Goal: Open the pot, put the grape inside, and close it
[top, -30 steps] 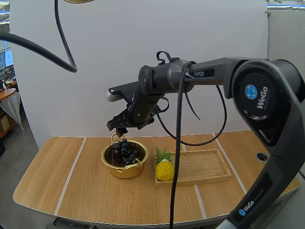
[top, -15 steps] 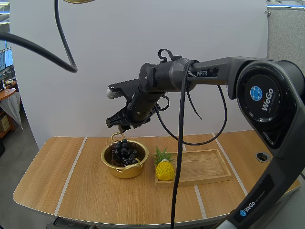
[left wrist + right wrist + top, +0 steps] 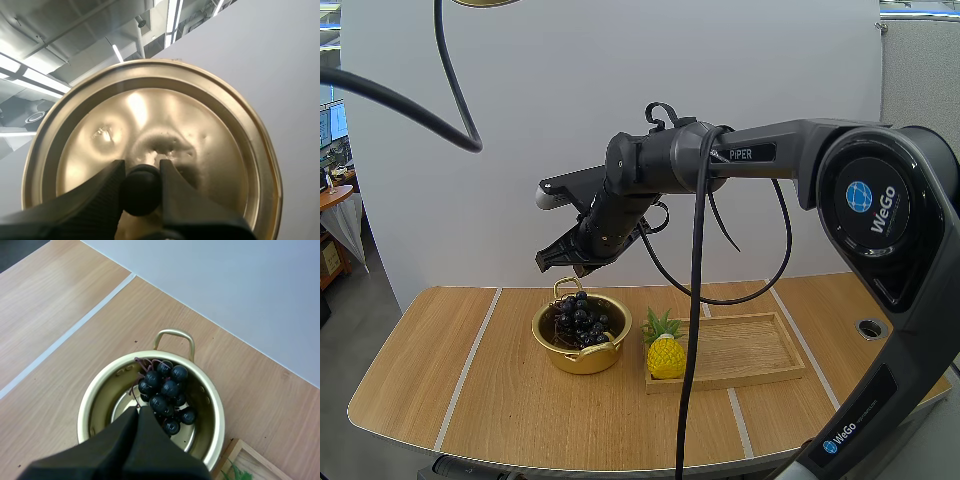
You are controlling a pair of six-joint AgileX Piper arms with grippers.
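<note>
Presently, the right gripper [image 3: 560, 264] is seen hanging in the air above the far side of the pot [image 3: 582, 358], clear of its rim and touching nothing. From the right wrist view its fingers [image 3: 135, 440] are shown pressed together into a single dark wedge, with nothing held between them, and they are pointed down over the open pot. The pot is a gold one with a loop handle on each side, and it is set uncovered on the wooden table [image 3: 500, 380]. The grapes [image 3: 580, 318], a dark bunch with reddish stems, are lying inside the pot on its bottom, towards the far wall. The lid [image 3: 200, 130] is held off the pot by the left gripper [image 3: 142, 175]: in the left wrist view the black knob [image 3: 141, 192] in the middle of the lid is clamped between the two fingers, and the gold disc is turned so that its face is presented to the camera. To the right of the pot a shallow wooden tray [image 3: 745, 345] is laid on the table, and a yellow toy pineapple [image 3: 666, 357] with green leaves is laid on its side at the end of the tray nearest the pot, just beside the pot's wall.
</note>
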